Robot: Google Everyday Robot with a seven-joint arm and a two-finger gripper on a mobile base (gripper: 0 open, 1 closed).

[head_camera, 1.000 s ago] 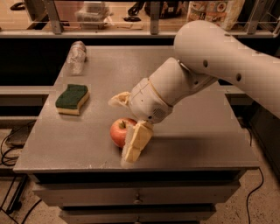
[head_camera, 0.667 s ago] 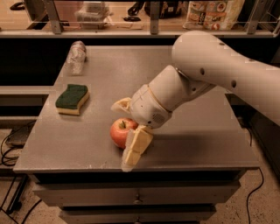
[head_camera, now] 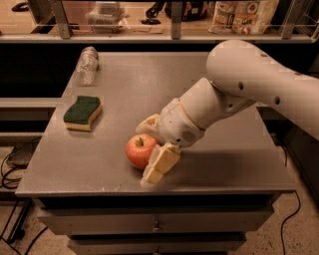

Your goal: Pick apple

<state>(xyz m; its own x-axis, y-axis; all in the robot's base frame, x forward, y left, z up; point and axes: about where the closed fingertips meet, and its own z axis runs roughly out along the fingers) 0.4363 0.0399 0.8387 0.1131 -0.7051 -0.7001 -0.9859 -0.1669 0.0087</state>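
Note:
The apple (head_camera: 138,149), red-orange with a short stem, sits on the grey table (head_camera: 219,164) near its front edge. My gripper (head_camera: 146,152) reaches in from the right and is open around the apple. One cream finger (head_camera: 159,163) lies against the apple's front right side. The other finger (head_camera: 148,123) is just behind the apple, with a small gap. The apple rests on the table.
A green-and-yellow sponge (head_camera: 82,112) lies at the table's left. A clear plastic bottle (head_camera: 86,64) lies at the back left. A shelf with bags and boxes (head_camera: 239,15) runs behind the table. Drawers (head_camera: 154,224) are below the front edge.
The arm's wrist has shifted slightly right and lower, and the fingers have settled closer around the apple. The apple has stayed in place on the table.

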